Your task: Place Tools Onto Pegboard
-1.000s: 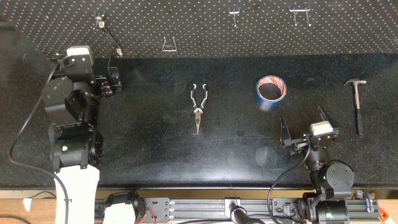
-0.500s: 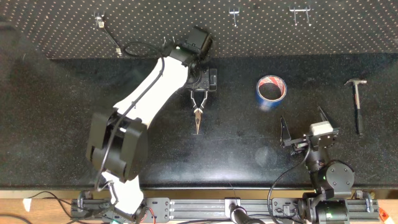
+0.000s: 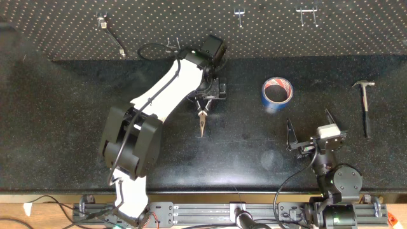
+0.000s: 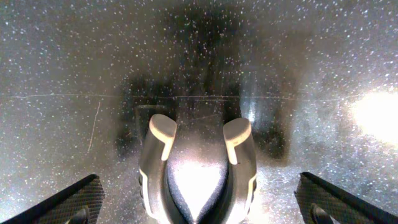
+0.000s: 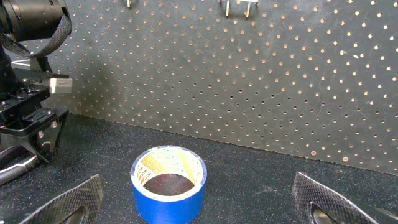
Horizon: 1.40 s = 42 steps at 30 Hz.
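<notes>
the left end effector is hanging close above the counter with its fingers standing wide apart, clamping nothing. the pliers are lying directly beneath it, their pale-tipped handles sitting between the two fingers and apart from both. in the top view the pliers' nose is pointing away from this end effector, toward the arm bases. just beyond the end effector the pegboard is standing behind the counter, carrying wire hooks. the right end effector is hanging well off to the side, near its own base, its fingers likewise spread and gripping nothing. ahead of it a blue tape roll is standing on the counter, and off to its right a hammer is lying flat.
</notes>
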{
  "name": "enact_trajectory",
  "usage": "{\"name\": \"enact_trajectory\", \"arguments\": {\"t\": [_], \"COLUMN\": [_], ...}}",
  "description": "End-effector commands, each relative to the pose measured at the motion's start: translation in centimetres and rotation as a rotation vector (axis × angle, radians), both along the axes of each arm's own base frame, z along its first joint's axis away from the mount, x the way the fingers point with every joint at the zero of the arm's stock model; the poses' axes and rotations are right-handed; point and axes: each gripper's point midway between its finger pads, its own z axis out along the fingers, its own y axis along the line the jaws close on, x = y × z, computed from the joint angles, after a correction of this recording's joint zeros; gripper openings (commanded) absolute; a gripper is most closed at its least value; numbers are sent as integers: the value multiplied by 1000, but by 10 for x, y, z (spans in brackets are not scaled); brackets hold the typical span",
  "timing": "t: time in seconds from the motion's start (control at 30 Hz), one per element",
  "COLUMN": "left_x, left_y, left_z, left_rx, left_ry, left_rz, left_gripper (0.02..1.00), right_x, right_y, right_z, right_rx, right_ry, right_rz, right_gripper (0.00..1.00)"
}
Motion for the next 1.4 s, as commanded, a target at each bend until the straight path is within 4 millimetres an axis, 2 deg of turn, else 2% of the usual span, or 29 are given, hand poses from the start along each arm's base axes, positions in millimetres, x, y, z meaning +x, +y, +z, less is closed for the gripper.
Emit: {"name": "enact_trajectory", "arguments": {"t": [0.03,0.13,0.17,0.2,0.23,0.27,0.33,0.47,0.5,0.57,0.6,0.63,0.73,0.77,0.8,0.83,0.87,0.9,0.93,1.0,1.03,1.07,1.13,1.17,1.2,1.23,1.37,1.4], "left_x": [4,4,3,3,3,2,2,2,2,2,2,3,13,5,-17,-32,-50,-52,-31,21,44,60,74,78,83,86,94,94], "left_y": [-1,-1,-2,-2,-3,-3,-4,-4,-4,-4,-4,-4,-2,7,25,42,68,88,104,100,100,101,97,96,97,96,94,100], "left_z": [-14,-15,-15,-16,-16,-16,-16,-16,-16,-16,-16,-14,69,99,125,129,119,108,111,155,187,212,239,245,246,237,195,181], "left_rx": [19,20,17,14,11,7,4,4,4,5,4,1,-84,-102,-93,-70,-34,-59,-92,-89,-56,-48,-82,-88,-91,-86,-56,-36], "left_ry": [16,17,20,23,26,28,29,29,29,29,28,23,-155,-192,-210,-229,-253,-356,-556,-896,-1066,-1191,-1324,-1362,-1379,-1362,-1253,-1203], "left_rz": [-32,-31,-29,-28,-27,-18,-18,-18,-18,-18,-19,-18,-5,5,20,37,70,124,165,16,-21,-6,16,25,31,28,12,16], "left_gripper": [996,996,952,820,623,581,531,514,481,360,84,29,29,27,27,29,29,29,27,27,25,27,25,27,27,27,27,27], "right_x": [0,0,0,0,0,0,0,0,0,0,0,0,0,0,0,0,0,0,0,0,0,0,0,0,0,0,0,0], "right_y": [1,1,1,1,1,1,1,1,1,1,1,1,1,1,1,1,1,1,1,1,1,1,1,1,1,1,1,1], "right_z": [-2,-2,-2,-2,-2,-2,-2,-2,-2,-2,-2,-2,-2,-2,-2,-2,-2,-2,-2,-2,-2,-2,-2,-2,-2,-2,-2,-2], "right_rx": [-10,-10,-10,-10,-10,-10,-10,-10,-10,-10,-10,-10,-10,-10,-10,-10,-10,-10,-10,-10,-10,-10,-10,-10,-10,-10,-10,-10], "right_ry": [-2,-1,-2,-1,-2,-2,-1,-1,-2,-2,-2,-2,-1,-1,-2,-1,-1,-2,-2,-1,-1,-2,-2,-1,-2,-2,-2,-1], "right_rz": [2,2,2,2,2,2,2,2,2,2,2,2,2,2,2,2,2,2,2,2,2,2,2,2,2,2,2,2], "right_gripper": [993,993,993,993,993,993,993,991,993,993,993,993,993,993,993,993,993,993,993,993,996,993,993,993,993,993,993,993]}}
